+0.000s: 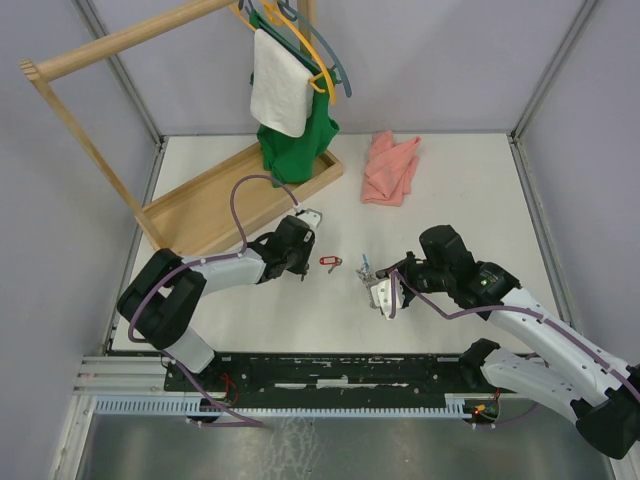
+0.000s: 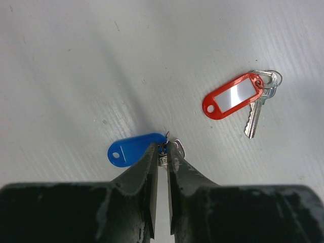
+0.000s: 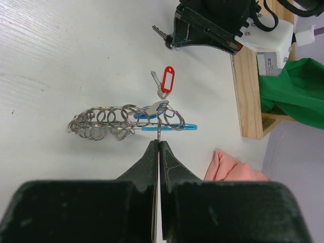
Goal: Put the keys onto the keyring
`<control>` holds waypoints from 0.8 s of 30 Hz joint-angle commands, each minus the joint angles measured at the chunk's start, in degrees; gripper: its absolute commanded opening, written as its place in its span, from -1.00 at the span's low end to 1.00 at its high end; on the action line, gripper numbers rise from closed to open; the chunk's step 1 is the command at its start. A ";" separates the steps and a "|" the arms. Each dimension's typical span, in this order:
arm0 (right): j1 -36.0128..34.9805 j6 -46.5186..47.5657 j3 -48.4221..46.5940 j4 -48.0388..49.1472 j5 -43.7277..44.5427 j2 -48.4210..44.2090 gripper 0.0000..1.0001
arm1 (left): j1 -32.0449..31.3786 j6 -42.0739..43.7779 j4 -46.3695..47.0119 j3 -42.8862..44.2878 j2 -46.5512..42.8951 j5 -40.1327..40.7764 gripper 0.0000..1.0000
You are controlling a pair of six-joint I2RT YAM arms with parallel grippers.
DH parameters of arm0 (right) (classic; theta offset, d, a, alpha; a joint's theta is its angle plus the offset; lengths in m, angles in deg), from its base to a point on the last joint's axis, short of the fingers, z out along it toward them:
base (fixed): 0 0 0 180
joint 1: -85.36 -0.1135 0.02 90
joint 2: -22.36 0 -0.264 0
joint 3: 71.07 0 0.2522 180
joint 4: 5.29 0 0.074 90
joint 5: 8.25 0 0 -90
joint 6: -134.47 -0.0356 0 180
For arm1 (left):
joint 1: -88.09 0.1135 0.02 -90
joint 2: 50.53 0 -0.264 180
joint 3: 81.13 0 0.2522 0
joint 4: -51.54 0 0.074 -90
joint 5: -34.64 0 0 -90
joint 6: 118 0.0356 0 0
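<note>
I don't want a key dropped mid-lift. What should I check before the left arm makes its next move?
1. Right pincer shut on the keyring: ok.
2. Left pincer fingers either side of the blue-tagged key, at its metal end: ok.
3. That grip firm enough to lift: cannot tell; a narrow gap shows between the fingers.
4. Red-tagged key lying apart from the left pincer on the table: ok.
5. The key by the keyring truly threaded on: cannot tell.
</note>
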 commanded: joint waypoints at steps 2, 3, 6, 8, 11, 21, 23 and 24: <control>-0.20 -0.76 0.14 2.04 -1.04 -0.25 -0.96 | 0.09 2.09 1.20 2.19 0.60 0.19 -0.66; -0.21 -0.72 0.16 2.04 -1.05 -0.26 -0.96 | 0.11 2.05 1.23 2.21 0.81 0.07 -0.66; -0.13 -0.85 0.18 1.99 -0.99 -0.16 -0.95 | 0.12 2.00 1.42 2.33 1.45 -0.03 -0.68; -0.16 -0.85 0.15 2.04 -1.07 -0.07 -0.96 | 0.13 2.00 1.41 2.33 1.79 -0.04 -0.75; -0.19 -0.85 0.12 1.95 -1.02 -0.19 -0.95 | 0.11 2.08 1.09 2.16 1.53 -0.12 -0.87; -0.19 -2.79 0.08 3.75 -0.63 -0.21 -0.99 | 0.11 6.80 7.87 -2.64 -7.34 -6.40 -0.95; -0.14 -3.31 0.15 4.11 -0.58 -0.09 -0.99 | 0.11 8.01 11.10 -4.99 -9.38 -8.47 -0.95; -0.18 -3.50 0.25 4.28 -0.55 0.00 -0.99 | 0.11 8.62 12.55 -5.84 -10.32 -9.56 -0.95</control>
